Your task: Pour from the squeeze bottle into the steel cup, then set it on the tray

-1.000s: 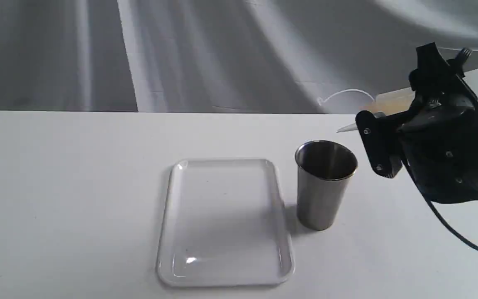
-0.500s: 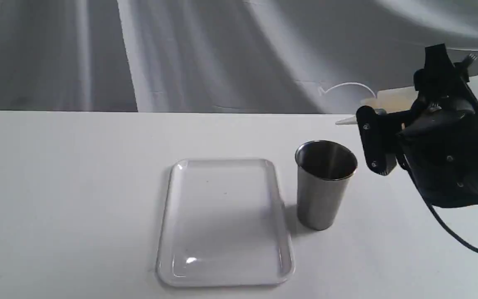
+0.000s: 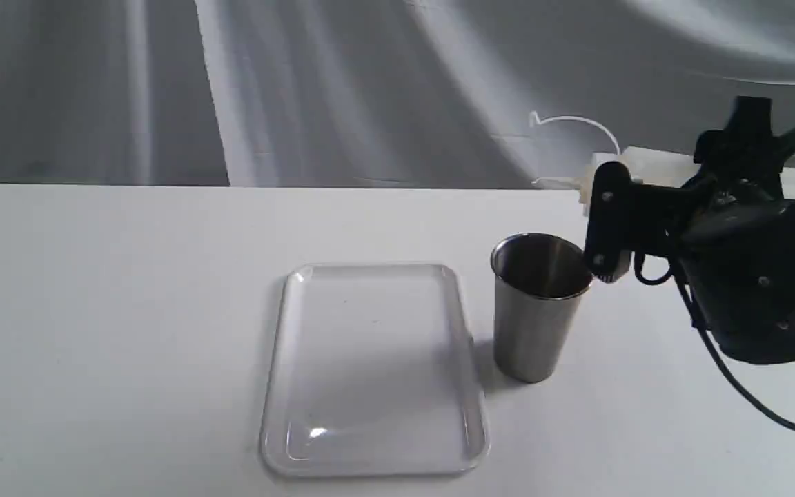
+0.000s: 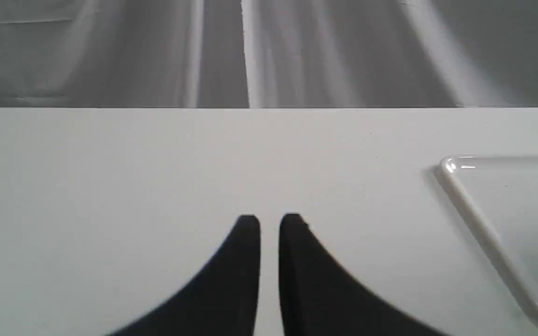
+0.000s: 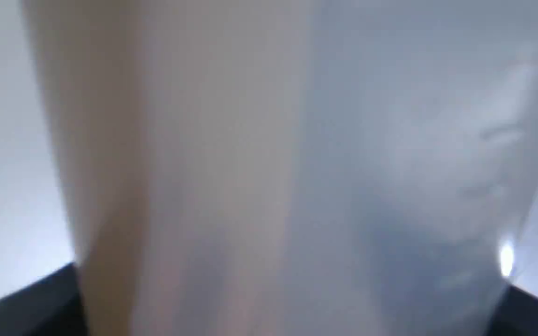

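Jaws of the right gripper (image 3: 610,207) are clamped across the squeeze bottle (image 3: 649,166), which lies almost level in the air, its nozzle end turned toward the steel cup (image 3: 535,317) and higher than its rim, its strap (image 3: 573,121) arcing upward. The cup stands upright on the white table (image 3: 94,310), just beside the tray (image 3: 370,359). The left gripper (image 4: 270,223) hovers well above the table, away from the tray, jaws nearly together, holding nothing.
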Motion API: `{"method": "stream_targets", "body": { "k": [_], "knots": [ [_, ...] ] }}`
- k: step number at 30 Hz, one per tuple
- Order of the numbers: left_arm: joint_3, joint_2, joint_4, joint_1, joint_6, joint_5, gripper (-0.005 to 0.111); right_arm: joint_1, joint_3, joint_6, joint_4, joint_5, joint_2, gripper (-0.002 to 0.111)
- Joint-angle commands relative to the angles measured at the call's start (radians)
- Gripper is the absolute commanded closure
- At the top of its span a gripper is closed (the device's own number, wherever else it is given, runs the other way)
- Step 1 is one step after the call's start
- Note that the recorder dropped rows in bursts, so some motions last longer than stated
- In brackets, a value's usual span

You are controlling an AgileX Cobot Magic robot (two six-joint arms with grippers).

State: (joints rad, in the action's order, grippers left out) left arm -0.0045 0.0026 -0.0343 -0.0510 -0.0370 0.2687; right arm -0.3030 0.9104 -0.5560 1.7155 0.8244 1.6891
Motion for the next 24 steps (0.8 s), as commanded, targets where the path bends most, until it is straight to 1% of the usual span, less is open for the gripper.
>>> {"method": "stream_targets", "body": {
  "k": [1,7,12,19,24],
  "knots": [
    [0.004,-0.003,0.000,-0.003,0.001,-0.010,0.098,0.004,-0.001,-0.111,0.003,0.010,-0.021,0.108],
    [0.004,-0.003,0.000,-0.003,0.001,-0.010,0.098,0.004,-0.006,-0.268,-0.047,-0.035,-0.024,0.108],
    [0.004,-0.003,0.000,-0.003,0.001,-0.010,0.098,0.004,-0.042,-0.415,-0.058,-0.133,-0.061,0.108],
    [0.004,-0.003,0.000,-0.003,0.004,-0.010,0.098,0.004,-0.047,-0.770,-0.058,-0.159,-0.116,0.108],
    [0.004,-0.003,0.000,-0.003,0.001,-0.010,0.098,0.004,-0.047,-0.933,-0.047,-0.159,-0.167,0.108]
  ]
}}
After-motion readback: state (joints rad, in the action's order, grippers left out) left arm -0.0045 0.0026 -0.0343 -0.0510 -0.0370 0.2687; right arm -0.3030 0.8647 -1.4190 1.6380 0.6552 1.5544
